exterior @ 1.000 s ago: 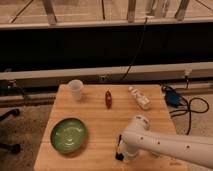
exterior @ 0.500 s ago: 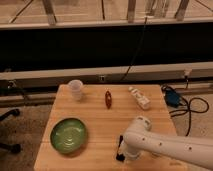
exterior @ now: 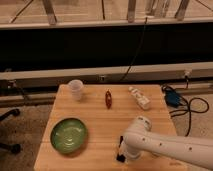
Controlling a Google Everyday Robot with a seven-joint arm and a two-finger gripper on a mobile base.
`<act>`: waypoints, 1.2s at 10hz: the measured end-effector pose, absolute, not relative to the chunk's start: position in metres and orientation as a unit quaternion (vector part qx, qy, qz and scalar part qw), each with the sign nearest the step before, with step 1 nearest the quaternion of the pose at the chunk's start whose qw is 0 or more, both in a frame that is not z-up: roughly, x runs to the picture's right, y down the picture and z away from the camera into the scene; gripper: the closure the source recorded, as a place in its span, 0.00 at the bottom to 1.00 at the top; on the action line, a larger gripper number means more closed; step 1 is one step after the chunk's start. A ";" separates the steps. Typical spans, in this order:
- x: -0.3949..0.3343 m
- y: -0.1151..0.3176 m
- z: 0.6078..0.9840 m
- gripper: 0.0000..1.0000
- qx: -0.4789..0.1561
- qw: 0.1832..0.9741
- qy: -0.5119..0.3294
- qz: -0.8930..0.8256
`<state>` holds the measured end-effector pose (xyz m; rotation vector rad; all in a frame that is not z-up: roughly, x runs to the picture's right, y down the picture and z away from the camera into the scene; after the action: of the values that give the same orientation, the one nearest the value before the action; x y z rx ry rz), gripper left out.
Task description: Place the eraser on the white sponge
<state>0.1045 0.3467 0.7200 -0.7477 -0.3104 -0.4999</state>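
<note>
My white arm point(exterior: 165, 146) reaches in from the lower right across the wooden table point(exterior: 100, 120). The gripper point(exterior: 120, 150) points down near the table's front edge, just right of the green bowl point(exterior: 69, 135). Small dark parts show at its tip, close to the tabletop. I cannot make out the black eraser as a separate thing; it may be at the gripper tip or hidden by the arm. The white sponge is not in view; the arm covers the front right of the table.
A white cup point(exterior: 75, 90) stands at the back left. A slim dark red object point(exterior: 108, 98) lies at the back middle. An elongated white tube-like object point(exterior: 139, 97) lies at the back right. A blue item with cables point(exterior: 172, 96) sits off the table's right edge.
The arm and gripper stay in nearly the same place near the front edge. Nothing on the table has visibly moved.
</note>
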 end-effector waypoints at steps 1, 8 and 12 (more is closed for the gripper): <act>0.105 0.348 0.719 0.20 -0.361 0.888 -0.149 -0.241; 0.093 0.323 0.715 0.20 -0.347 0.880 -0.183 -0.266; 0.082 0.291 0.708 0.20 -0.327 0.872 -0.214 -0.294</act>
<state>0.0818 0.2911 0.7084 -0.6834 -0.4464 -0.6138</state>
